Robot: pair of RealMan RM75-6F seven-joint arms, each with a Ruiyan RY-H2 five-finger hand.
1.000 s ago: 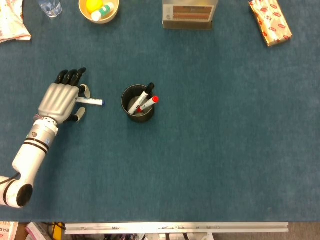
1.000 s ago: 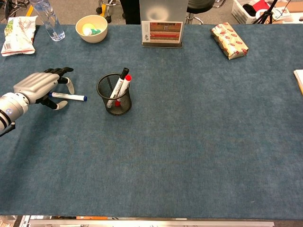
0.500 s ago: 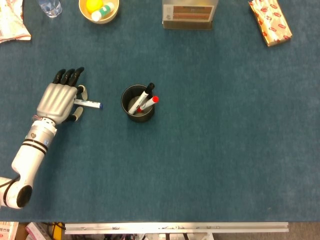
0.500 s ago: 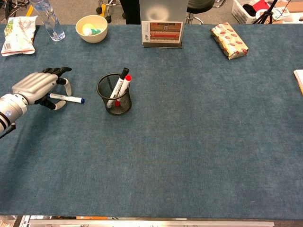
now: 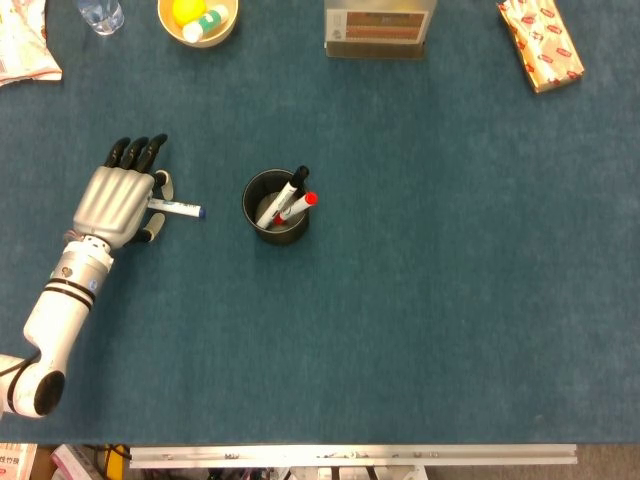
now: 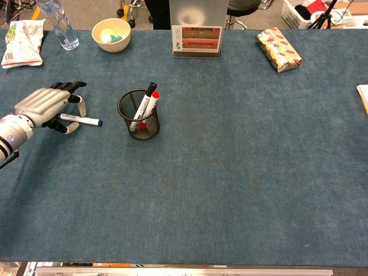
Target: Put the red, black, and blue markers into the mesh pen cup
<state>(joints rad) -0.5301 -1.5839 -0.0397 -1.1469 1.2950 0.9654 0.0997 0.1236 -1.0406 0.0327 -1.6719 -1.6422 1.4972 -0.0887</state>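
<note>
The black mesh pen cup (image 5: 275, 207) (image 6: 138, 115) stands left of the table's middle. A black-capped marker (image 5: 296, 179) (image 6: 150, 89) and a red-capped marker (image 5: 305, 200) (image 6: 154, 96) stand tilted inside it. The blue marker (image 5: 184, 207) (image 6: 84, 119) lies flat on the cloth left of the cup, its blue cap toward the cup. My left hand (image 5: 118, 200) (image 6: 43, 105) lies palm down over the marker's left end, three fingers stretched out, index finger and thumb curved on either side of the barrel. Whether it touches the barrel is hidden. My right hand shows in neither view.
A bowl (image 5: 198, 20) (image 6: 111, 34), a bottle (image 6: 56, 22) and a snack bag (image 6: 23, 35) sit at the back left. A card holder (image 5: 380, 28) (image 6: 196, 30) stands at the back centre, with a wrapped box (image 5: 540, 42) (image 6: 278, 48) at the back right.
My left hand slid slightly left, and the blue marker shifted left with it a little way from the cup. Over the last half second nothing moved.
</note>
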